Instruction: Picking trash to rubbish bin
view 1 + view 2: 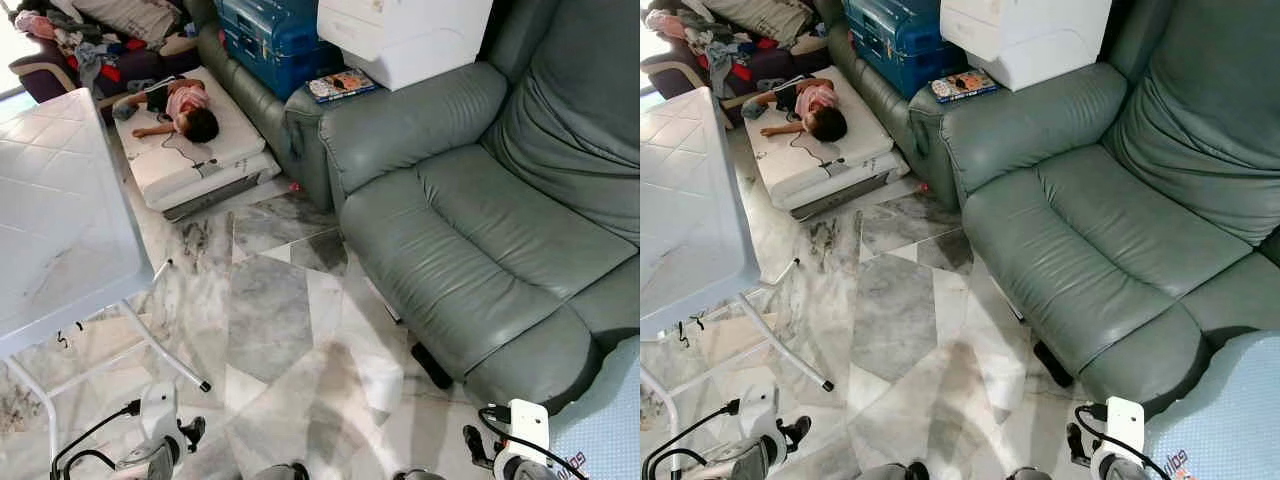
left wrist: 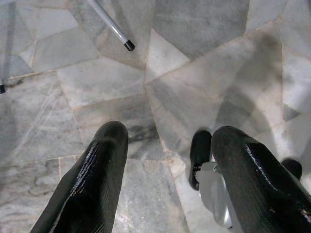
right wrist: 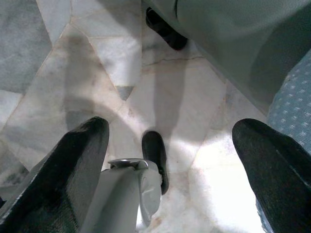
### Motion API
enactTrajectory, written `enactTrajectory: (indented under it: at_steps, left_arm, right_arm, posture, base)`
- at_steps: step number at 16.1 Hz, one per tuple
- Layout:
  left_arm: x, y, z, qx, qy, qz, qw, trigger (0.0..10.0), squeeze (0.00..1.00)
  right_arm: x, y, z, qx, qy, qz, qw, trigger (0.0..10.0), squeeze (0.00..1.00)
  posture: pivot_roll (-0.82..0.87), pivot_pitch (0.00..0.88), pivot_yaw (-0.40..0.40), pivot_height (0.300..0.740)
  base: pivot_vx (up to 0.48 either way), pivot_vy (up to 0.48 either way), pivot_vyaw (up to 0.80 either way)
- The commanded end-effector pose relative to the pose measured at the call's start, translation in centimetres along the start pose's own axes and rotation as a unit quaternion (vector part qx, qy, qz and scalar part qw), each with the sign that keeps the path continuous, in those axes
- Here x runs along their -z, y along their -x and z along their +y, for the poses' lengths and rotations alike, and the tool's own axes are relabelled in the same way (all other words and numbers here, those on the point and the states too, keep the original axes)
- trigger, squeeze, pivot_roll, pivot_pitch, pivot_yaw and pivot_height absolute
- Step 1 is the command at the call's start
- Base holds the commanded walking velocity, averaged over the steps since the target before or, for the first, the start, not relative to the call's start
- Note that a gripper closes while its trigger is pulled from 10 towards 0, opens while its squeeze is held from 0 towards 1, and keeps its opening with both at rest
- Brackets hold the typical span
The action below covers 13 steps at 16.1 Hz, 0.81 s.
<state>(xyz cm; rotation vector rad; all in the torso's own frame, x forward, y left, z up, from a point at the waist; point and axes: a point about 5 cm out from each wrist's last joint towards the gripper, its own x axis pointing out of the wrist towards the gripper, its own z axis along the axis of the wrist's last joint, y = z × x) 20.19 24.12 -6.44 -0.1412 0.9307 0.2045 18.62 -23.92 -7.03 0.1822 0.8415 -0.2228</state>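
Trash: only candidate is small red scrap (image 1: pixel 293 186) on floor, upper centre of frame, at sofa (image 1: pixel 480 250) base beside mattress (image 1: pixel 190 150). Too small to confirm; no axis readable. Lies well ahead; left gripper (image 2: pixel 165 160) nearer. Right gripper (image 3: pixel 170 160) low; both spread, empty.

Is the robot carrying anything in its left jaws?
No. In the left wrist view the left gripper has its jaws spread apart, with just bare marble floor between them.

silver-white wrists (image 1: pixel 158 410) trailing looped black cables (image 1: pixel 95 432); glossy, rounded black fingers (image 2: pixel 92 179); dark feet (image 3: pixel 155 158).
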Motion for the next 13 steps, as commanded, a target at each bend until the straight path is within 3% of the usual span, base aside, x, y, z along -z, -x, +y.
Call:
enactTrajectory:
  at_steps: [1,13]
  left_arm:
    - [0.37,0.11,0.61,-0.004,-0.007,0.013,1.0,10.0,0.0]
    - [0.48,0.1,0.48,-0.002,-0.011,0.016,1.0,10.0,0.0]
  right_arm:
    - [0.76,0.09,0.17,0.0,-0.004,0.013,1.0,10.0,0.0]
    - [0.85,0.09,0.16,0.002,-0.003,0.017,1.0,10.0,0.0]
  posture:
    - [-0.01,0.113,0.095,0.74]
    - [-0.01,0.113,0.095,0.74]
  base:
    - [0.0,0.0,0.0]
    - [0.0,0.0,0.0]
